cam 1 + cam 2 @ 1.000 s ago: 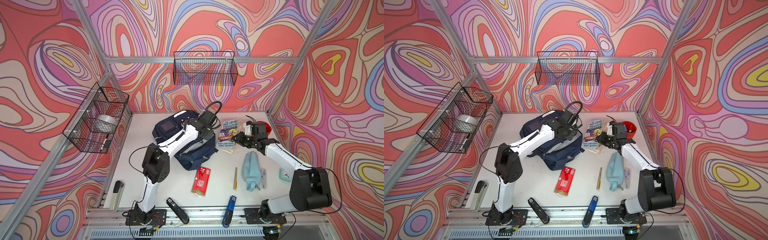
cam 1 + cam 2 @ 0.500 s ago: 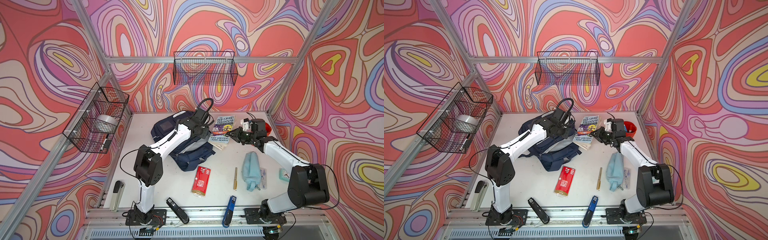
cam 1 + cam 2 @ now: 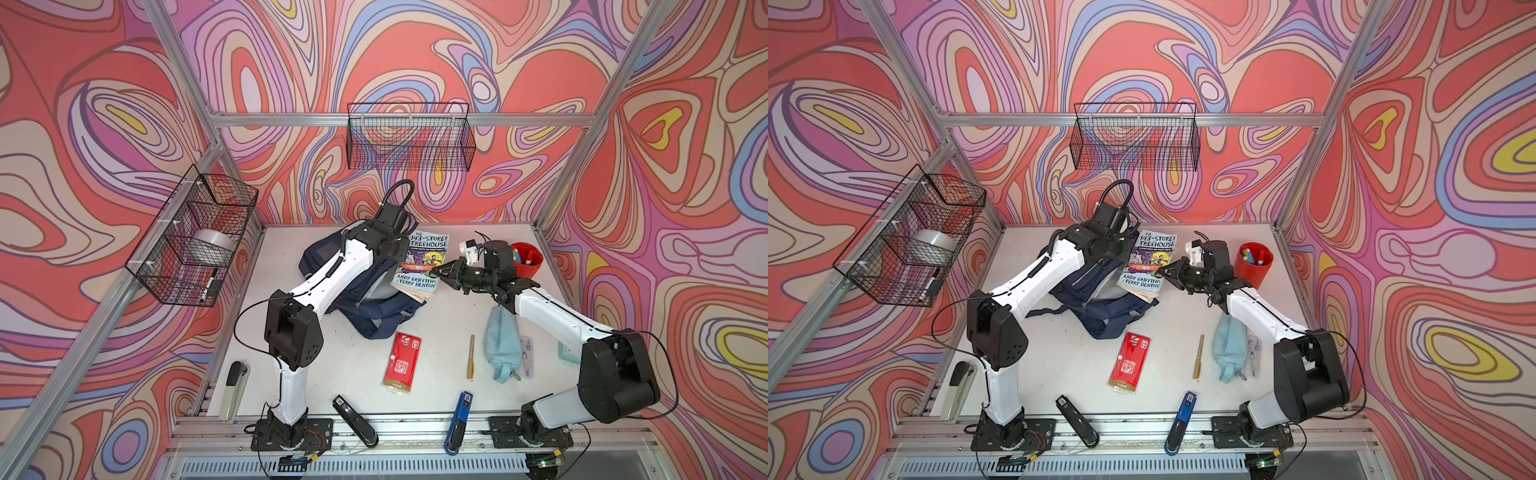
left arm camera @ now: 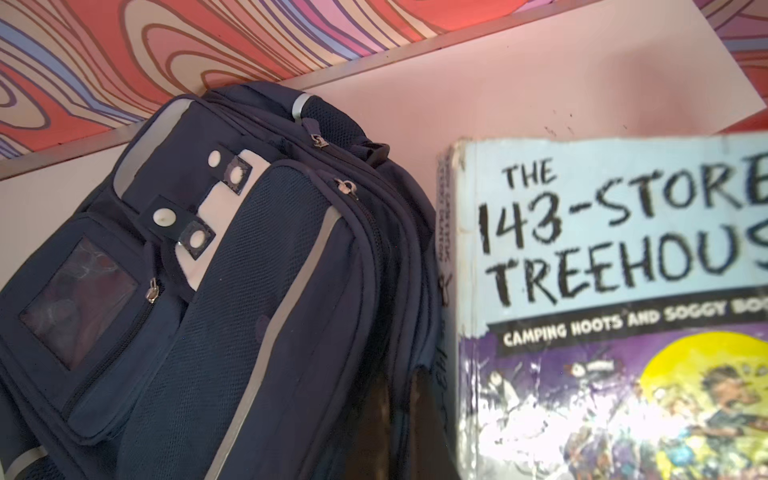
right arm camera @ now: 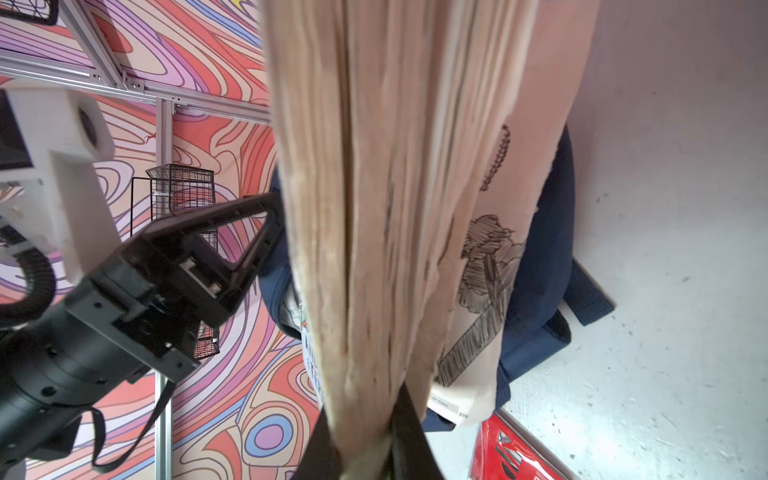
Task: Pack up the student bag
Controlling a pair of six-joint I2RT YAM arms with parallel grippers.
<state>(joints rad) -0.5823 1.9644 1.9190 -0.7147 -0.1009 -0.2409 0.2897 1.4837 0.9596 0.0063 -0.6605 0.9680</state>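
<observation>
Navy student bag [image 3: 376,309] lies toward the back of your white table [image 3: 345,365], partly under the left arm. Your left gripper [image 3: 395,249] is closed at the bag's edge; what it pinches is hidden. Your right gripper [image 3: 437,273] is clamped on the Treehouse paperback [image 3: 424,257], held tilted beside the bag.

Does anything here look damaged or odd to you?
Yes: the book clamped in the right pincer looks battered. Its cover is scuffed white along the spine edge, and its pages fan apart unevenly, beside the student bag.
</observation>
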